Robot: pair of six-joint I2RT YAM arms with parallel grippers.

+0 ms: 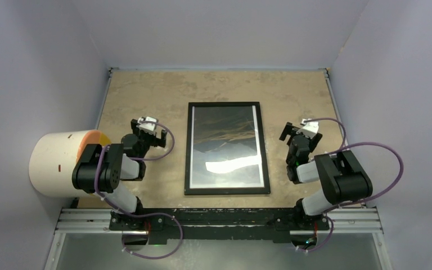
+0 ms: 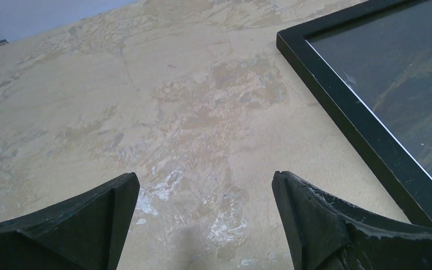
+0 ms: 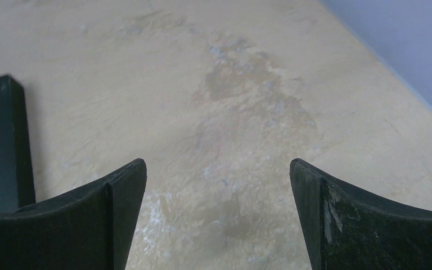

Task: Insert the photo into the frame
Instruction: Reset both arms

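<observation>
The frame (image 1: 188,149) lies flat in the middle of the table with its black front up. The photo (image 1: 225,140), a dark landscape with a bright glare patch, sits inside it. My left gripper (image 1: 146,125) hovers left of the frame, open and holding nothing. In the left wrist view, my left gripper (image 2: 205,180) has bare table between its fingers, with the frame's rail (image 2: 360,121) and the photo (image 2: 410,73) to its right. My right gripper (image 1: 299,130) is open to the right of the frame; in its own view the right gripper (image 3: 218,166) is empty, a corner of the frame (image 3: 8,140) at left.
A white cylinder (image 1: 56,163) with an orange end lies at the table's left edge beside the left arm. Grey walls enclose the table on three sides. A metal rail (image 1: 219,220) carrying the arm bases runs along the near edge.
</observation>
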